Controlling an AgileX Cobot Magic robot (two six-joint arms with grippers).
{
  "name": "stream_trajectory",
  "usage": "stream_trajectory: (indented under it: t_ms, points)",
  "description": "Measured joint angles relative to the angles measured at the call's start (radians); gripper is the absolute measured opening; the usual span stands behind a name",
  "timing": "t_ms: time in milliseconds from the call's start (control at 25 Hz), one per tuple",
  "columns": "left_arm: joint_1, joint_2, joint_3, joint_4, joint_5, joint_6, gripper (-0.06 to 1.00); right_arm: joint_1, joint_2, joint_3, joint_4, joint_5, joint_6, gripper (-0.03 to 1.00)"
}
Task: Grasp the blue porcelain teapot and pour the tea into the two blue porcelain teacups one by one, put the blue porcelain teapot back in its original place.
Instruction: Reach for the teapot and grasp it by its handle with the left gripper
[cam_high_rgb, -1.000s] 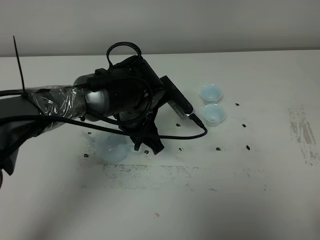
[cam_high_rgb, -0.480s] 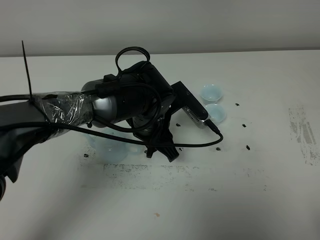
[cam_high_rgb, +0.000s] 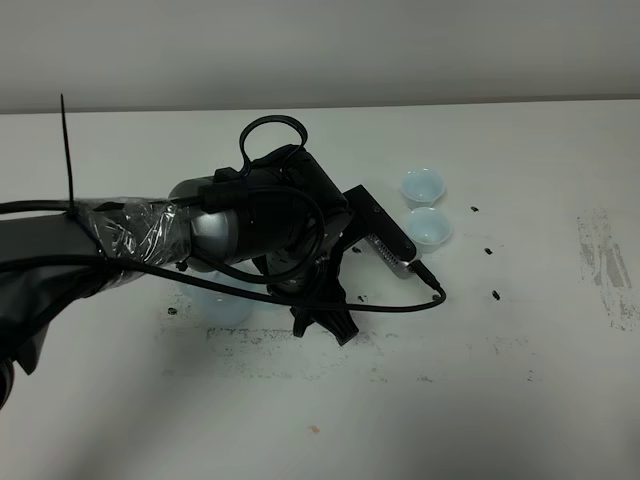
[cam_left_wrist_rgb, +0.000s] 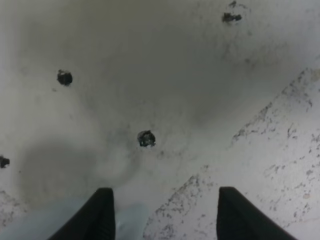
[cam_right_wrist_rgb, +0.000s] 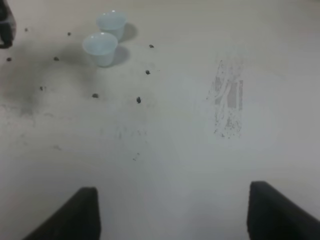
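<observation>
The blue porcelain teapot (cam_high_rgb: 222, 302) stands on the white table (cam_high_rgb: 520, 400), mostly hidden under my left arm. My left gripper (cam_high_rgb: 325, 325) hangs low just right of it, jaws open and nothing between them. In the left wrist view a pale-blue part of the teapot (cam_left_wrist_rgb: 45, 225) shows beside one finger of the left gripper (cam_left_wrist_rgb: 160, 217). The two blue porcelain teacups (cam_high_rgb: 422, 185) (cam_high_rgb: 428, 227) stand side by side at the right, upright, and appear again in the right wrist view (cam_right_wrist_rgb: 111, 22) (cam_right_wrist_rgb: 100, 47). My right gripper (cam_right_wrist_rgb: 172, 215) is open over bare table and is out of the exterior view.
Small black marks dot the table around the cups (cam_high_rgb: 495, 294) and under the left gripper (cam_left_wrist_rgb: 146, 138). A scuffed grey patch (cam_high_rgb: 605, 265) lies at the right edge. A black cable (cam_high_rgb: 420, 292) loops from the left wrist toward the cups.
My left arm has swung right and toward the front edge, taking its open gripper away from the teapot. The teapot and cups have stayed put.
</observation>
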Motion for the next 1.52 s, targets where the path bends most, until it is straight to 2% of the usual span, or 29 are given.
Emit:
stream_trajectory:
  t_ms: [440,840,1320,1520]
  points:
    - [0.0,0.0,0.005,0.0,0.052,-0.097,0.44,0.0,0.0,0.0,0.0,-0.001,0.0,0.59]
    - [0.0,0.0,0.005,-0.001,0.126,-0.109,0.44,0.0,0.0,0.0,0.0,-0.001,0.0,0.59]
    - [-0.014,0.0,0.005,-0.012,0.069,-0.109,0.44,0.0,0.0,0.0,0.0,-0.001,0.0,0.59]
    - [-0.045,-0.056,0.037,-0.054,0.025,-0.109,0.44,0.0,0.0,0.0,0.0,-0.001,0.0,0.59]
